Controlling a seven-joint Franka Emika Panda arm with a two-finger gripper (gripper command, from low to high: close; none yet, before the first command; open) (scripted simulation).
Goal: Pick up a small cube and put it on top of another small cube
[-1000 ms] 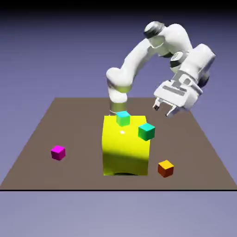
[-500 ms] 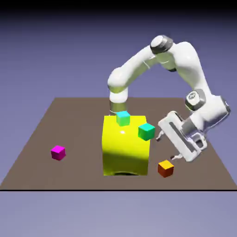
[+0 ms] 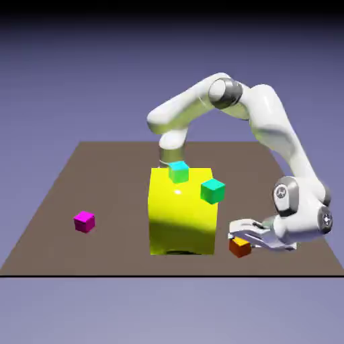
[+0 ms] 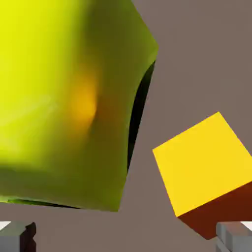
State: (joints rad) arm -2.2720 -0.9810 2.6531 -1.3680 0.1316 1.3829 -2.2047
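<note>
fingers (image 3: 236, 236) apart over small orange cube (image 3: 240, 247), big yellow block (image 3: 182, 216) just beside

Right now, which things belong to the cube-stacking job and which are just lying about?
Job:
- orange cube
- deep green cube, the stacking target
- gripper, low at the orange cube

Lying about:
- big yellow block
- paler green cube on the block
- magenta cube
</note>
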